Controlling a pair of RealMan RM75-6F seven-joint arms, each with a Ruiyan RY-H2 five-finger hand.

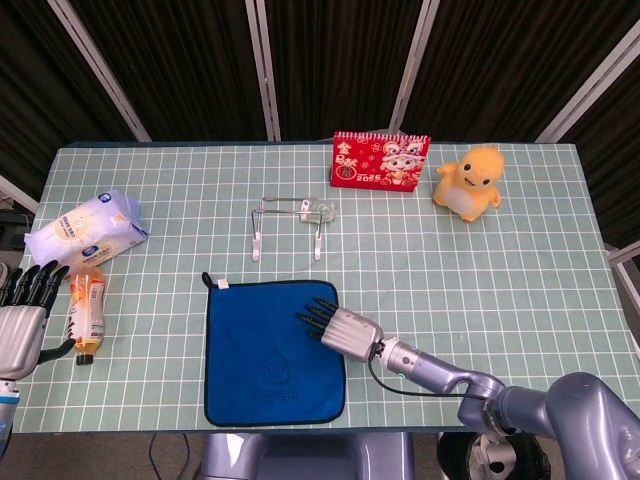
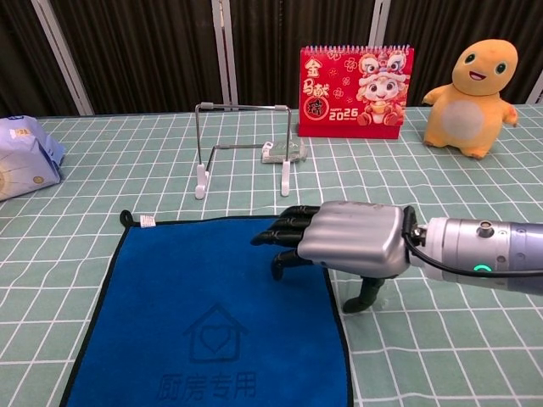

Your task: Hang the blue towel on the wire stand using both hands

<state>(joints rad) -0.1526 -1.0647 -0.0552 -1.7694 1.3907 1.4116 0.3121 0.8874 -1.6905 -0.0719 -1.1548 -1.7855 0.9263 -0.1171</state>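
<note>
On the tabletop, the blue towel lies flat, soft and limp; best pinched at its upper corners. Right hand hovers empty, fingers spread; left hand likewise empty.

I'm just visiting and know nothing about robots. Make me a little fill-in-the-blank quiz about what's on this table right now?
1. The blue towel lies ____ on the table, not yet hung on the wire stand.
2. The right hand is over the towel's ____ edge.
3. The left hand is near the orange ____, holding nothing.
4. The yellow plush toy stands beside a red ____.

Missing words: flat; right; bottle; calendar
</note>
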